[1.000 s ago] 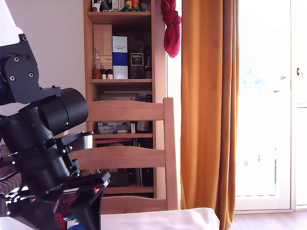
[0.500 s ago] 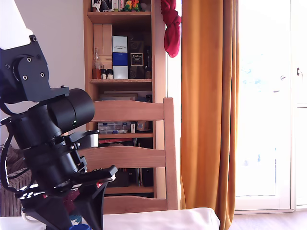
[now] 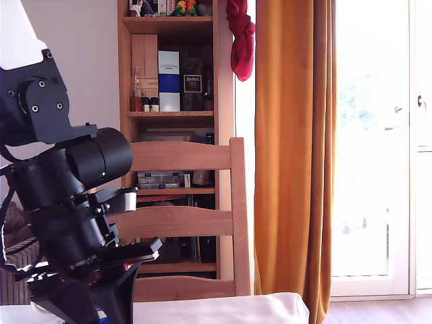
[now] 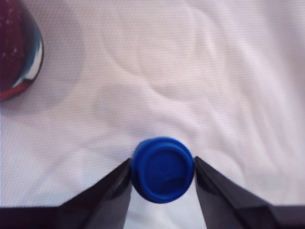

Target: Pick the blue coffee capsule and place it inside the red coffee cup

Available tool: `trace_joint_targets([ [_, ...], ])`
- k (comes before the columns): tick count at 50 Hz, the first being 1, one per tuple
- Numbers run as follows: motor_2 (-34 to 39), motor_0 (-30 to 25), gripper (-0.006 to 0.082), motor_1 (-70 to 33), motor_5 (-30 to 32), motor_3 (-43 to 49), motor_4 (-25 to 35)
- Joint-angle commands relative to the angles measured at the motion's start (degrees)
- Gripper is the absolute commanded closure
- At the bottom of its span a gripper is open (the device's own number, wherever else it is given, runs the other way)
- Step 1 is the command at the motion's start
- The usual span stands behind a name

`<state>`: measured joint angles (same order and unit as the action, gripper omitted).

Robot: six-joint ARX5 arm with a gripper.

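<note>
The red coffee cup (image 4: 18, 47) stands well apart on the white cloth (image 4: 200, 71) over the tabletop. The blue coffee capsule (image 4: 162, 169) sits between the gripper (image 4: 162, 177) fingers, which flank its sides, apparently touching, though a firm grip can't be confirmed. It looks light, rigid and smooth; its rim sides suit gripping.

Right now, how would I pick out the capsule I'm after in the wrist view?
Start from the white wrinkled cloth that fills the wrist view. The blue coffee capsule sits between the gripper fingers, a small bright blue disc with a raised rim. The only other thing is the red coffee cup, dark maroon and far larger.
</note>
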<state>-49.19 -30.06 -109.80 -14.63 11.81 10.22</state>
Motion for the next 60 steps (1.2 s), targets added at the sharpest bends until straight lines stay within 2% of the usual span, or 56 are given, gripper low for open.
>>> trace_joint_targets([
  [1, -0.3, 0.1, 0.0471, -1.0, 0.3, -0.2, -0.2],
  [30, -9.2, 1.0, 0.0478, 1.1, 2.8, 6.4, 1.5],
  [60, -12.9, 9.5, 0.0478, 7.9, 5.0, 8.9, 1.3],
])
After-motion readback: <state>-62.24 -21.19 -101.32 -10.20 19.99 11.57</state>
